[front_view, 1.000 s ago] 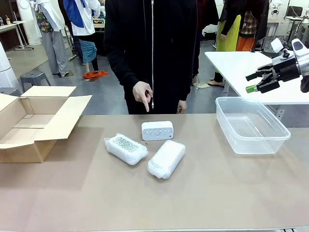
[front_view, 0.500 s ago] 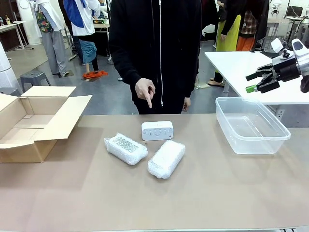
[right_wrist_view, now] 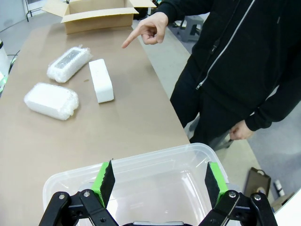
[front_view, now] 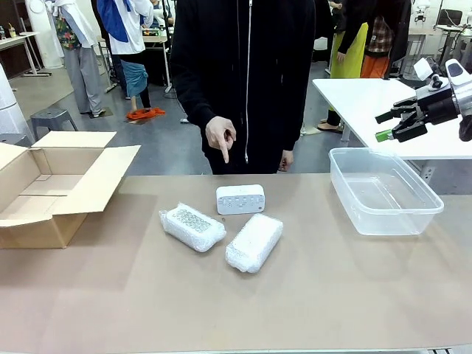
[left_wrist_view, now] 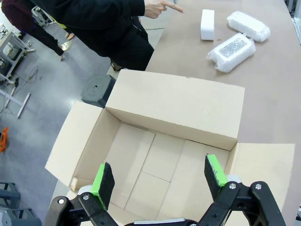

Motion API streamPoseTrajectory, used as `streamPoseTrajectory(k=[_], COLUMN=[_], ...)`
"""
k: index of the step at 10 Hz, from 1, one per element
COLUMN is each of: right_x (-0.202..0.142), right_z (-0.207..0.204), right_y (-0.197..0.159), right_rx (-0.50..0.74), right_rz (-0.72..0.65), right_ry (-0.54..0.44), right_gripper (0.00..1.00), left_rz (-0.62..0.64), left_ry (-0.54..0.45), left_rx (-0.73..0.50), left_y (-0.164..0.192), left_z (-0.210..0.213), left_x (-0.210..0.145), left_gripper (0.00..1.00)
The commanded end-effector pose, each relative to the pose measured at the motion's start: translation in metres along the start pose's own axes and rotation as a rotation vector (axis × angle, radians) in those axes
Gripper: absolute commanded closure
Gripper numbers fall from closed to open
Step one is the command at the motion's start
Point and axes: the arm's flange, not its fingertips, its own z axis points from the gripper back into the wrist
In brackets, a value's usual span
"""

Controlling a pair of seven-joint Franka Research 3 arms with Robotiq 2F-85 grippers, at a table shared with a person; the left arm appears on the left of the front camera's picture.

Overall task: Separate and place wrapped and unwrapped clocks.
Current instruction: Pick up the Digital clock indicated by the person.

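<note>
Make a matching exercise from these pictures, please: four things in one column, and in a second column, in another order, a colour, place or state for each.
Things:
1. cardboard box
2. plastic tub
3. bare clock
4. person's hand

Descriptions:
A. transparent, on the robot's right side
B. one finger pointing down
C. brown, flaps open, on the robot's left side
D. white, unwrapped, in the middle

Right pairs: 1-C, 2-A, 3-D, 4-B.
</note>
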Motion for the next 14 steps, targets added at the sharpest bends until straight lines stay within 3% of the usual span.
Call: streamPoseTrajectory(k=[1, 11, 14], right_x=[0.003, 0.000, 0.030], right_z=[-0.002, 0.000, -0.009], right_y=[0.002, 0.000, 0.011], right_rx=[-0.003, 0.000, 0.009], right_rz=[-0.007, 0.000, 0.051], right_ry=[0.017, 0.000, 0.135], right_gripper=[0.00, 0.00, 0.00], left_rz=[-0.002, -0.002, -0.002], left_ry=[-0.022, -0.022, -0.022], left_rx=[0.003, 0.003, 0.003], left_y=[0.001, 0.001, 0.001], left_z=[0.000, 0.000, 0.000], left_x=[0.000, 0.000, 0.000], left_gripper=[0.00, 0.00, 0.00])
